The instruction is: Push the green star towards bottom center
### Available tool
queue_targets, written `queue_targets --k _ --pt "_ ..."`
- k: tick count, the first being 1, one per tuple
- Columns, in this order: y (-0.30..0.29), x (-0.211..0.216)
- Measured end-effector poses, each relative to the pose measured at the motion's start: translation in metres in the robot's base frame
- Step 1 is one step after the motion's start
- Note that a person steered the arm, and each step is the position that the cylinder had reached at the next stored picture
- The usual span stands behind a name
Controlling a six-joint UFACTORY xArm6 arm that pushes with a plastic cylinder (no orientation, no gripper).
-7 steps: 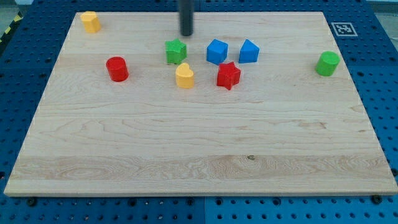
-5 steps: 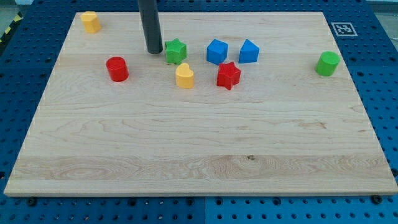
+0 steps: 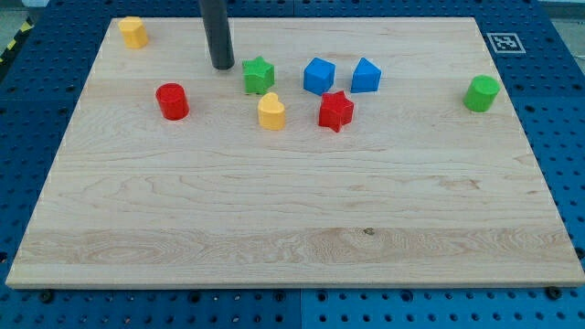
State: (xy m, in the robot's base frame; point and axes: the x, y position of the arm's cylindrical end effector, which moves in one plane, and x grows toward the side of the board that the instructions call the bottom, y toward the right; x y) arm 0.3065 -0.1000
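The green star [image 3: 259,75] lies on the wooden board [image 3: 292,210] in the upper middle. My tip [image 3: 222,66] stands just to the view's left of the star and a little higher, with a small gap between them. A yellow block [image 3: 271,111] lies right below the star. A red star [image 3: 335,111] lies to the lower right of the green star.
Two blue blocks [image 3: 319,75] [image 3: 366,75] sit to the right of the green star. A red cylinder [image 3: 171,100] is at the left. A yellow block [image 3: 133,31] is in the top left corner. A green block [image 3: 481,93] is at the far right.
My tip swung from above the star's right to its left side, then drew slightly away. The blocks have not moved.
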Motion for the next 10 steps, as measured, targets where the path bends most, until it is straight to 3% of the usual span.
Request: queue_targets --k 6,10 --pt "0.047 -0.002" --pt "0.074 0.036"
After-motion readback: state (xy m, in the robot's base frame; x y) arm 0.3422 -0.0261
